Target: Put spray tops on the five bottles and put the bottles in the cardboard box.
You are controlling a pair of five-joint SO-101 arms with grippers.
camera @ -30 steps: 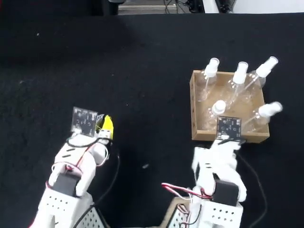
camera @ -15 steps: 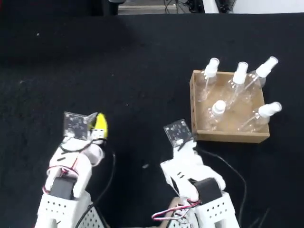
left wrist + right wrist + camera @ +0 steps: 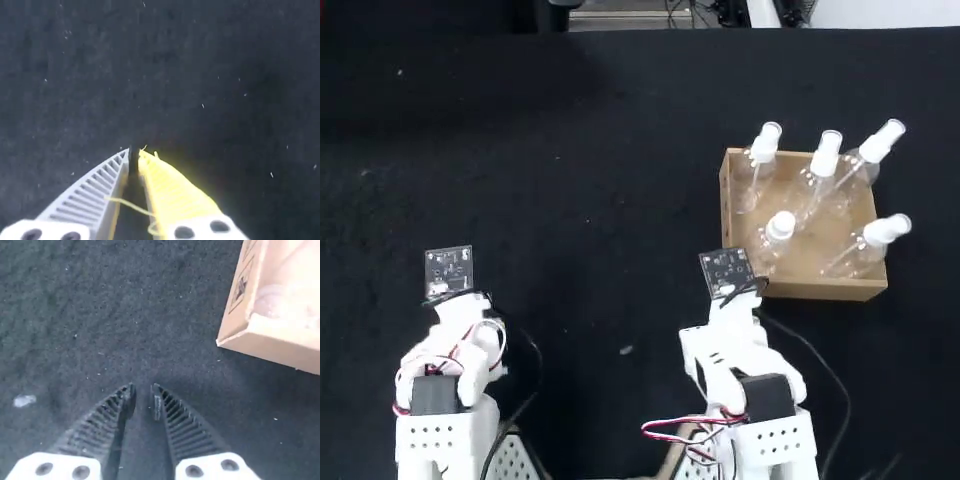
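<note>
Left claw [image 3: 134,156] is clenched on nothing, tips touching, over the black surface [image 3: 600,150]. Right claw [image 3: 143,392] is nearly clenched, with a thin gap between its tips, and also holds nothing. The cardboard box [image 3: 729,215] sits just ahead of the right claw and to its right, well apart from the left claw. The right arm's wrist board [image 3: 725,272] covers the box's near corner. Five bottles [image 3: 778,232] lie inside with white spray tops [image 3: 886,229]; their clear bodies are hard to make out. A pale fleck [image 3: 23,400] lies near the right claw. Beyond the surface's far edge is a strip of floor with cables [image 3: 690,12].
</note>
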